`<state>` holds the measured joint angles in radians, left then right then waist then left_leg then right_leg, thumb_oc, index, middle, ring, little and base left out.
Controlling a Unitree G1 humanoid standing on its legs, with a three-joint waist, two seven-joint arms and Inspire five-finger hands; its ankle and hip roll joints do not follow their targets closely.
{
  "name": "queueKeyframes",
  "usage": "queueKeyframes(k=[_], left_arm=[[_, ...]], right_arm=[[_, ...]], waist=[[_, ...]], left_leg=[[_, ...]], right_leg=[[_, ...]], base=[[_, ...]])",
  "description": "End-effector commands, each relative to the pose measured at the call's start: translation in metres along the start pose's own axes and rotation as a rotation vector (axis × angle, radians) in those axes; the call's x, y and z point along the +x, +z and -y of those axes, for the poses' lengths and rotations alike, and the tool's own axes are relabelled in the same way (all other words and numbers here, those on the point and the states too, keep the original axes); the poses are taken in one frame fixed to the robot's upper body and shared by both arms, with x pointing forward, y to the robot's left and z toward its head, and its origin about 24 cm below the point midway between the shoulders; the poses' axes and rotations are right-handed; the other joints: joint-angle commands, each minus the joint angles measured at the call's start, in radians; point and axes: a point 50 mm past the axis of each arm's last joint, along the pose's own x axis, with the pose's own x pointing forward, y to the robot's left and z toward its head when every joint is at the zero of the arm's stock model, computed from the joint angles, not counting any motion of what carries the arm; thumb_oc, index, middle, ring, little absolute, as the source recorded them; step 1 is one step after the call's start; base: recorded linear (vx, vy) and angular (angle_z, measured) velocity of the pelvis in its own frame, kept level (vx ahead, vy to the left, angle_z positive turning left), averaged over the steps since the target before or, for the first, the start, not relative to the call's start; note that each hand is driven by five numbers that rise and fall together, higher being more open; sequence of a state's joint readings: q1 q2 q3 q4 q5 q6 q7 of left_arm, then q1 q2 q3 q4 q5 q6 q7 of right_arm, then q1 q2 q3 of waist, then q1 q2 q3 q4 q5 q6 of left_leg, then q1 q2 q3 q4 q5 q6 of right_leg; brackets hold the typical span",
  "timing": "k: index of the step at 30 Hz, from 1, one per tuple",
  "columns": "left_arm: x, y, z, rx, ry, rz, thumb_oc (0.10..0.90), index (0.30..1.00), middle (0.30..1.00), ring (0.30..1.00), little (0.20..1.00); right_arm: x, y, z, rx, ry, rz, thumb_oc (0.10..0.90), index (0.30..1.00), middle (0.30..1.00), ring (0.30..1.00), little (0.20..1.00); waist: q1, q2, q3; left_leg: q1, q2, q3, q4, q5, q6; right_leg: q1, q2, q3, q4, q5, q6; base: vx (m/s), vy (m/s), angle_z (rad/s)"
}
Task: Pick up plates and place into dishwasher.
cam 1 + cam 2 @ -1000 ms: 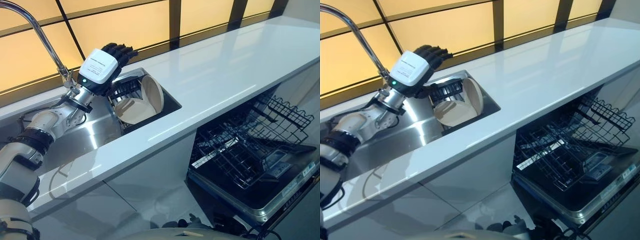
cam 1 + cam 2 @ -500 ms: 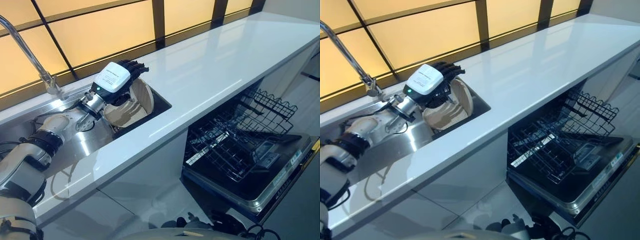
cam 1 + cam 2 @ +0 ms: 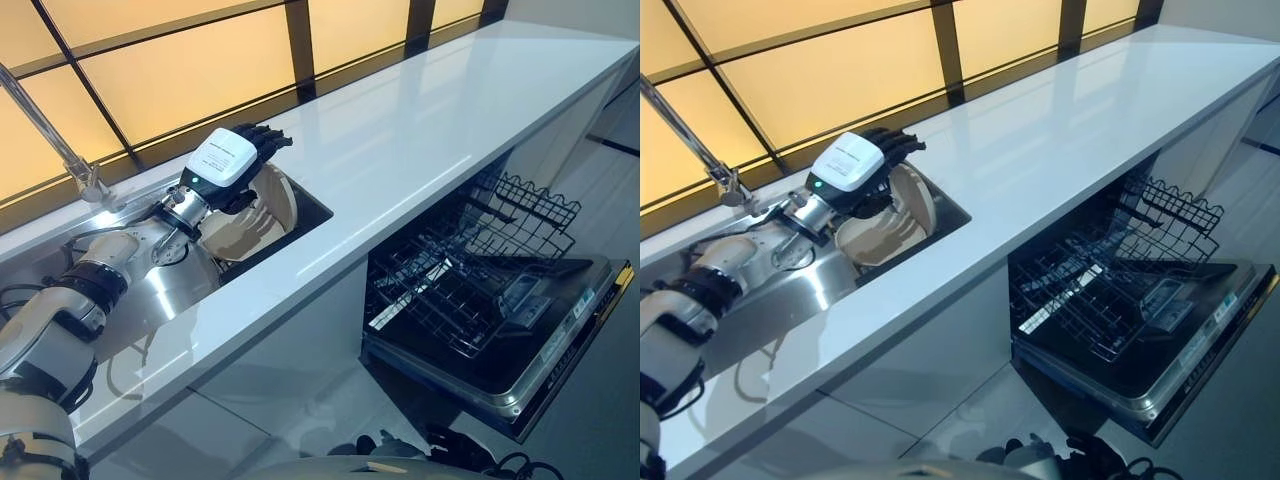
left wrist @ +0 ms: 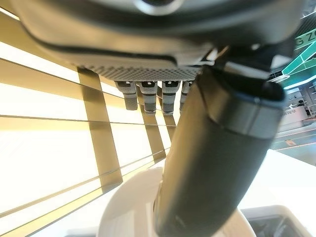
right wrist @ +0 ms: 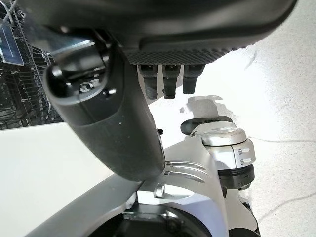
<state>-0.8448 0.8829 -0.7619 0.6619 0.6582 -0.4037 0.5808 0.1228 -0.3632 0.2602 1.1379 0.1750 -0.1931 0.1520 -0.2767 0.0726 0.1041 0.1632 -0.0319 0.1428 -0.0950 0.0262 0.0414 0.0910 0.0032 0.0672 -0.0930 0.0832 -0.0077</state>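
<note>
1. No text is reading out clearly anywhere; only faint or cut-off print is showing.
2. The left hand (image 3: pixel 226 160) is carrying a white cover (image 3: pixel 843 163) on its back with a line of small dark print, too small to read.
3. The open dishwasher door (image 3: pixel 500 385) is showing a pale strip (image 3: pixel 560 347) of print along its inner top edge, characters blurring out.
4. A yellow tag (image 3: pixel 611 297) is sitting at the door's far corner, nothing legible on it.
5. In the left wrist view a green sign (image 4: pixel 308 45) is showing a few large pale letters, cut off by the edge, not making a full word.
</note>
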Motion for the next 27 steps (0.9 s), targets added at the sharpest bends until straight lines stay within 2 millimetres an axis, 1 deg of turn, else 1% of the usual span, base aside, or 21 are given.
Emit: queueKeyframes(k=[1,10,17,19,27], left_arm=[[0.048,-0.022,-0.08,0.074,0.25,-0.047,0.8,0.9,0.9,0.9,0.9],[0.046,-0.021,-0.067,0.045,0.17,-0.047,0.8,0.9,0.9,0.9,0.9],[0.049,-0.019,-0.064,0.057,0.12,-0.048,0.8,0.9,0.9,0.9,0.9],[0.048,-0.022,-0.06,0.075,0.087,-0.064,0.8,0.9,0.9,0.9,0.9],[0.044,-0.033,-0.058,0.099,0.057,-0.115,0.8,0.9,0.9,0.9,0.9]], right_arm=[[0.0,0.011,0.003,-0.05,0.023,0.062,0.8,0.9,0.9,0.9,0.9],[-0.001,0.011,0.007,-0.061,0.014,0.067,0.8,0.9,0.9,0.9,0.9],[-0.002,0.012,0.01,-0.056,0.006,0.076,0.8,0.9,0.9,0.9,0.9],[-0.003,0.012,0.012,-0.052,0.001,0.079,0.8,0.9,0.9,0.9,0.9],[-0.005,0.012,0.02,-0.065,-0.011,0.083,0.8,0.9,0.9,0.9,0.9]], waist=[[0.006,0.047,0.01],[-0.005,0.051,0.024],[-0.011,0.052,0.034],[-0.015,0.052,0.041],[-0.026,0.054,0.057]], left_leg=[[0.029,-0.032,0.073,0.008,-0.16,0.03],[0.025,-0.032,0.076,0.008,-0.157,0.03],[0.019,-0.033,0.08,0.008,-0.156,0.031],[0.014,-0.033,0.082,0.008,-0.154,0.031],[0.002,-0.032,0.088,0.008,-0.148,0.027]], right_leg=[[0.036,0.049,0.041,0.006,-0.095,0.069],[0.03,0.049,0.047,0.006,-0.091,0.071],[0.022,0.049,0.054,0.006,-0.087,0.074],[0.016,0.049,0.058,0.006,-0.085,0.075],[0.003,0.047,0.063,0.006,-0.078,0.078]], base=[[0.0,0.0,0.0],[0.0,0.0,0.0],[0.0,0.0,0.0],[0.0,0.0,0.0],[0.0,0.009,-0.02]])
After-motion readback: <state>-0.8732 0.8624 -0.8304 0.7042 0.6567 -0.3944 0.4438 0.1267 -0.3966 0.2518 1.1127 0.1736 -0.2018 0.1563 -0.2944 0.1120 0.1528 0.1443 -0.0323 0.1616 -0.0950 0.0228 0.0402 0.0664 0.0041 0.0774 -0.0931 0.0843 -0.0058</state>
